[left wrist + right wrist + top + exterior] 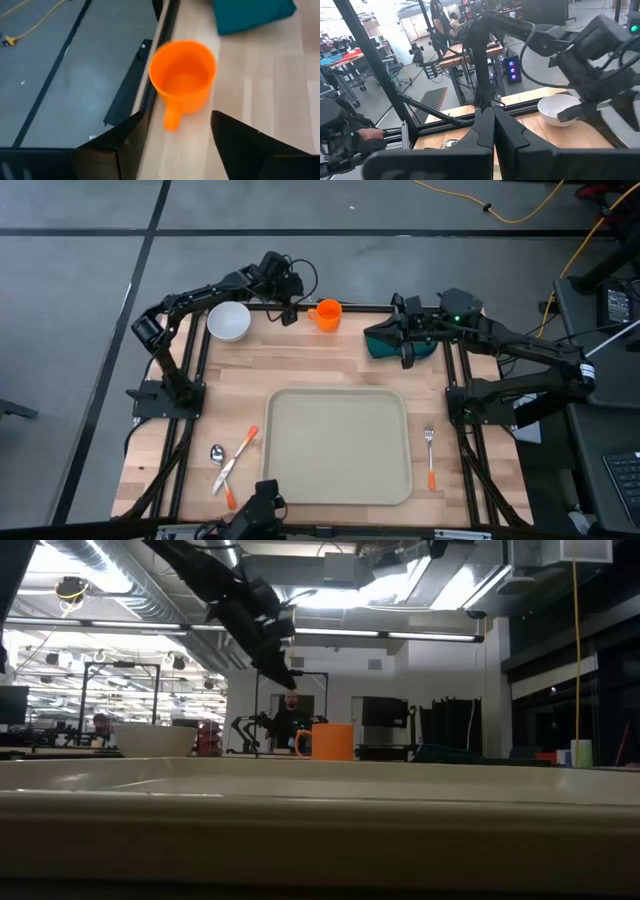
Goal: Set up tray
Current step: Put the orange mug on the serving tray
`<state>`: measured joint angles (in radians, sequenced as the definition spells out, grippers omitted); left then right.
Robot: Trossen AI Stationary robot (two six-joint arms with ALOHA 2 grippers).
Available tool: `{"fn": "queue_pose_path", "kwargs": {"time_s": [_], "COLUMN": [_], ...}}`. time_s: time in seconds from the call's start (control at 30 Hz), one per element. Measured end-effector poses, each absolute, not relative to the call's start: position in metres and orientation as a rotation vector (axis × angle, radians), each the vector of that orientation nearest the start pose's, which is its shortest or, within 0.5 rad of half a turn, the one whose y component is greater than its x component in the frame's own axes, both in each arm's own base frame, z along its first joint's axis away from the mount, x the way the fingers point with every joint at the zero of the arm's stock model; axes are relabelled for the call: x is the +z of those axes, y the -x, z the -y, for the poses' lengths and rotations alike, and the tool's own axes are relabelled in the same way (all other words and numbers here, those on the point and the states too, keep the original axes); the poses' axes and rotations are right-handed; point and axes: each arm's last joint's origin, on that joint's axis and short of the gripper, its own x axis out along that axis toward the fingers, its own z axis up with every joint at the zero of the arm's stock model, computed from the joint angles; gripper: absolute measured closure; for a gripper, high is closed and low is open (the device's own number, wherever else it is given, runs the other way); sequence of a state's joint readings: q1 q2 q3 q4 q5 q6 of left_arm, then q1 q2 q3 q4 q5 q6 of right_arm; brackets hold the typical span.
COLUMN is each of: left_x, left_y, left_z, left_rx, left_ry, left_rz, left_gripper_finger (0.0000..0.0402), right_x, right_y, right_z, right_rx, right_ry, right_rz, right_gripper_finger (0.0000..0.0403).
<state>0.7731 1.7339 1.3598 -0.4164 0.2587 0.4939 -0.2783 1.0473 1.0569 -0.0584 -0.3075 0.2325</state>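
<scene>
step in hand, by the look of it: fetching the orange cup [327, 314] from the far edge of the table [300, 365] with the left gripper [291, 307], for placing on the tray [339, 445].

left gripper held just beside the cup, on the side toward the white bowl [229, 321], raised above the tabletop in the low view; fingers [120, 145] about half open in the left wrist view, cup handle pointing back into the gap between them. probably best to come down squarely and close across the cup wall rather than on the handle alone, so as not to tip it. cup close to the table's far edge, so no pushing outward.

right gripper [404, 340] parked over the dark teal plate [388, 343] at the far right; fingers pressed together in the right wrist view, nothing seen between them.

tray lying empty at the near middle, flanked by fork [430, 456] on one side, knife [238, 457] and spoon [221, 463] on the other. worth setting the cup down toward a far corner, leaving room for plate and bowl.
</scene>
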Motion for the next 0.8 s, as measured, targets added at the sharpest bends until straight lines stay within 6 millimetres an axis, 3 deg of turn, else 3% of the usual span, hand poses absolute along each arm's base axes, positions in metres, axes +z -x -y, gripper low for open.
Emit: {"fn": "queue_pose_path", "kwargs": {"time_s": [0.33, 0.5, 0.8], "left_x": [0.222, 0.218, 0.212], "left_y": [-0.316, -0.323, -0.327], "left_z": [-0.299, -0.308, -0.311], "left_rx": [0.213, 0.154, 0.115], "left_ry": [0.016, -0.031, -0.079], "left_rz": [-1.001, -1.101, -1.111], "left_gripper_finger": [0.019, 0.019, 0.019], "right_x": [0.388, 0.387, 0.385], "right_y": [-0.221, -0.221, -0.221], "right_z": [0.054, 0.053, 0.053], "right_rx": [0.02, 0.023, 0.025], "right_ry": [-0.278, -0.281, -0.284], "right_rz": [-0.072, -0.082, -0.094], "right_gripper_finger": [0.0397, 0.0397, 0.0397]}}
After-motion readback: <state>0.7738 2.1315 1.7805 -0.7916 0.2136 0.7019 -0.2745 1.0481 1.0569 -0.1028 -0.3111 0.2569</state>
